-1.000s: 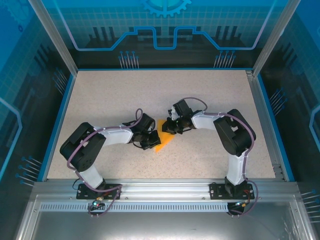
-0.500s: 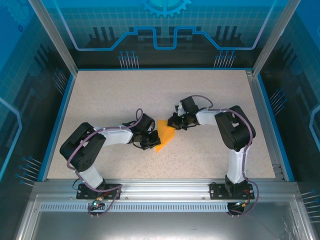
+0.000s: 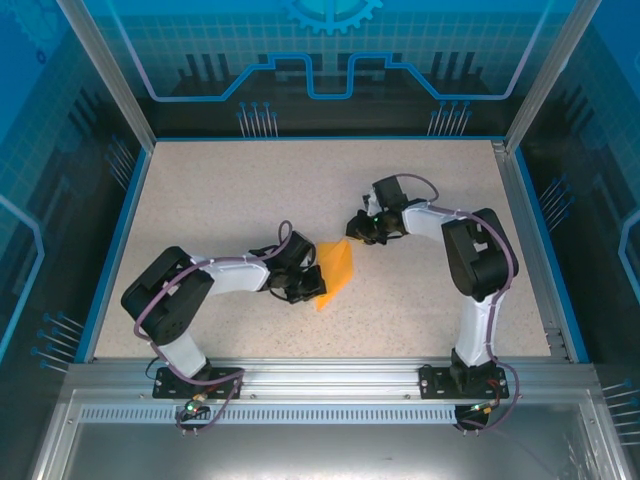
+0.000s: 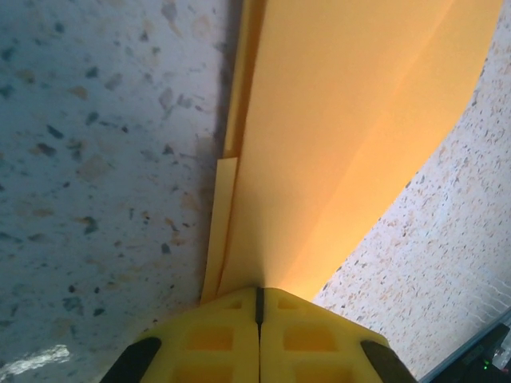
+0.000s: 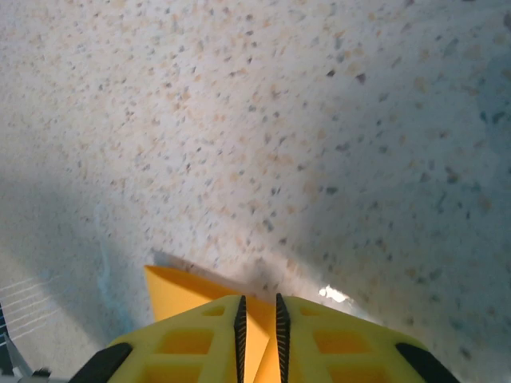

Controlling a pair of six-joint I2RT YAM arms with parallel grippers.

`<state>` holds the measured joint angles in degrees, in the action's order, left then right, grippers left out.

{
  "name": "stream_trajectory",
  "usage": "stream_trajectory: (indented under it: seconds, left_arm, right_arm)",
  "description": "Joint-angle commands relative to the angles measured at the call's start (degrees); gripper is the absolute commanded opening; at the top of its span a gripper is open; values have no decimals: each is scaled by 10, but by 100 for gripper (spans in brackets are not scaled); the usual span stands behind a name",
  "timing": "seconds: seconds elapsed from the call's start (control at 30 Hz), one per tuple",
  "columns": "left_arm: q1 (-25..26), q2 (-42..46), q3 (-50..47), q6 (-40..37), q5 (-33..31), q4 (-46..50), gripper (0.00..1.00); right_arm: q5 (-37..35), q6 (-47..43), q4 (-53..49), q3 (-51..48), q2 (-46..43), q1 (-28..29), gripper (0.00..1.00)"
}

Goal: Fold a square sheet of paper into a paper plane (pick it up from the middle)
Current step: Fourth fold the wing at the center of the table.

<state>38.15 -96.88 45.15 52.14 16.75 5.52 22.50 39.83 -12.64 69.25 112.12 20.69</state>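
The left pincer (image 3: 312, 287) is clamping the near-left edge of the square sheet of paper (image 3: 338, 268) in the overhead view, mid-tabletop (image 3: 230, 190), while the right pincer (image 3: 355, 232) is hovering just beside its far corner. From the left wrist, I am watching the jaws pressing fully together on the sheet, which is showing stacked layers along one long crease. From the right wrist, the jaws are standing a narrow slit apart over an orange corner; contact I cannot tell. I am judging the early folds done, with the pointed dart and centre ridge already formed.
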Motion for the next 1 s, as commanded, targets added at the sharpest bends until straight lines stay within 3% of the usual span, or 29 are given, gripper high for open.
stream_trajectory:
  seconds: [0.0,0.27,0.57,0.97]
  left_arm:
    - [16,11,-18,2,7,53,10]
    - [13,84,2,-12,-46,94,27]
    - [-39,68,34,-46,-44,122,36]
    - [-44,19,70,-58,-16,112,41]
  right_arm:
    - [4,-4,-35,-24,-70,-2,26]
    - [20,40,-6,-153,-157,29,43]
    - [16,76,42,-207,-150,62,45]
    - [20,72,36,-174,-110,66,43]
